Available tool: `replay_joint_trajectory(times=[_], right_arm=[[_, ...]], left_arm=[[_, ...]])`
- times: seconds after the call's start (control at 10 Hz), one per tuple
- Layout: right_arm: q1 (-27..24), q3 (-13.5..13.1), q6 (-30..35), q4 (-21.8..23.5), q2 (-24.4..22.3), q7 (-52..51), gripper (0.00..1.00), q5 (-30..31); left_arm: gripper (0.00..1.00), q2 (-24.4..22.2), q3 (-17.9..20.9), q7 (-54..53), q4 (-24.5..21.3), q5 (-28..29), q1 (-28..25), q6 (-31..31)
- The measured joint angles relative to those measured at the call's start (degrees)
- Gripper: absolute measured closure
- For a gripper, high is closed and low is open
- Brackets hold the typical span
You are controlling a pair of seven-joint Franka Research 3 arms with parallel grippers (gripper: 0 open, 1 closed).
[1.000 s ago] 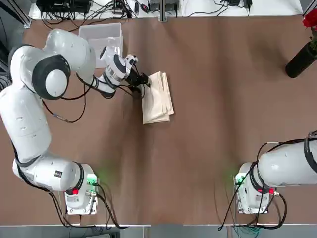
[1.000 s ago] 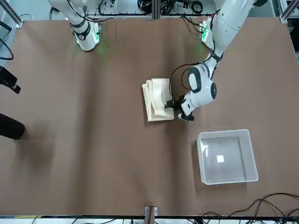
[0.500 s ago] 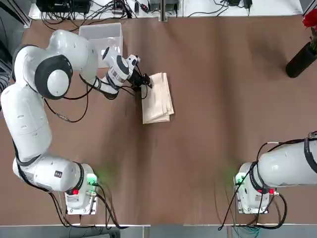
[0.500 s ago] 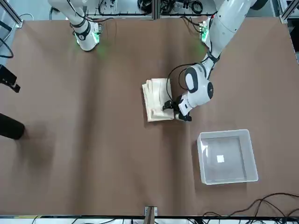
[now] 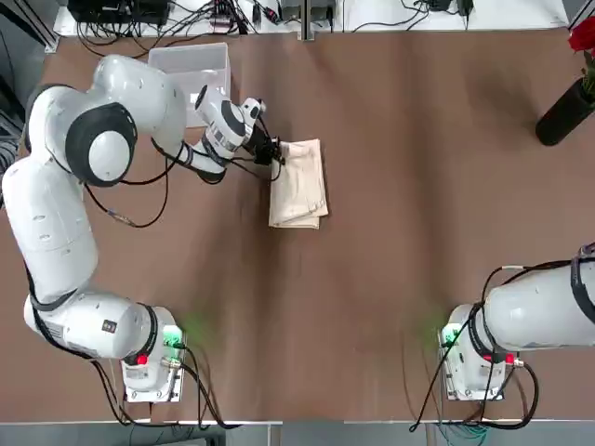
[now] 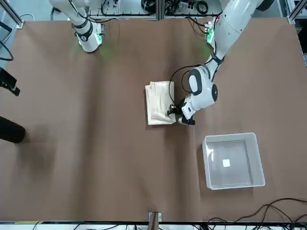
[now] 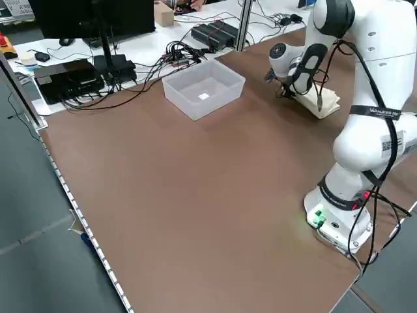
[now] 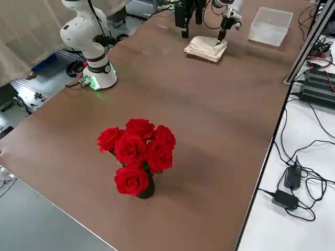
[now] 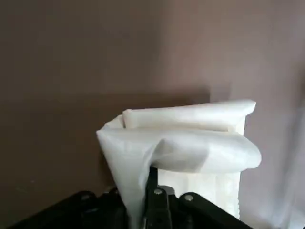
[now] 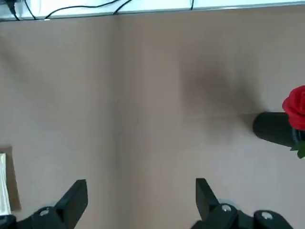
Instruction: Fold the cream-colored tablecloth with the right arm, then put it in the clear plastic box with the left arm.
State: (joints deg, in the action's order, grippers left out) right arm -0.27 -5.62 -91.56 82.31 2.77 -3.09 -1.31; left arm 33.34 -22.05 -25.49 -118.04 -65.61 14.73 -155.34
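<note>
- At desk centre, the folded cloth (image 5: 298, 183) lies; left gripper (image 5: 272, 151) clenched on its ten-o'clock corner.
- Right gripper (image 10: 140, 202) released, parked.
- Next: lift toward box (image 5: 191, 67) at ten o'clock.

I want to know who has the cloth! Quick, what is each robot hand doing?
Left end effector: closed on a corner of the cream tablecloth.
Right end effector: open, holding nothing.

Folded cream fabric tablecloth (image 5: 298, 183) mid-counter (image 5: 390, 232); clear square plastic box (image 5: 191, 67) far-left; dark vase (image 5: 564, 113) far-right.
</note>
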Motion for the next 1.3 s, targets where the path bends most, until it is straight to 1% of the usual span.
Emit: replay_joint_trajectory(times=[0.2,0.3,0.4,0.5,0.6,0.9,1.1,1.3], right_arm=[[-0.21,0.00,0.00,0.00,0.07,-0.11,0.00,0.00],[-0.21,0.01,-0.02,0.00,0.07,-0.13,0.00,0.00],[-0.22,0.01,-0.04,0.00,0.07,-0.14,0.00,0.00],[-0.22,0.01,-0.04,0.00,0.07,-0.15,0.00,0.00],[-0.22,0.01,-0.05,0.00,0.07,-0.15,0.00,0.00],[-0.22,0.03,-0.07,0.00,0.07,-0.17,0.00,0.00],[-0.22,0.03,-0.10,0.00,0.07,-0.18,0.00,0.00],[-0.22,0.03,-0.10,0.01,0.07,-0.19,0.00,0.00]], left_arm=[[0.87,-0.16,0.01,-0.61,0.48,0.70,0.26,-0.21],[0.87,-0.53,0.25,-0.66,0.86,2.32,0.28,-0.20],[0.87,-1.48,1.33,-0.67,1.19,3.70,0.41,0.67],[0.87,-3.01,3.49,-0.73,1.40,5.05,0.82,3.29],[0.87,-5.08,6.42,-0.73,1.59,6.84,1.51,6.89],[0.87,-11.79,13.81,-0.71,2.16,14.50,2.00,16.25],[0.87,-14.12,17.83,-0.71,4.83,20.54,1.98,21.98],[0.87,-15.23,21.93,-0.74,9.15,27.59,2.00,30.61]])
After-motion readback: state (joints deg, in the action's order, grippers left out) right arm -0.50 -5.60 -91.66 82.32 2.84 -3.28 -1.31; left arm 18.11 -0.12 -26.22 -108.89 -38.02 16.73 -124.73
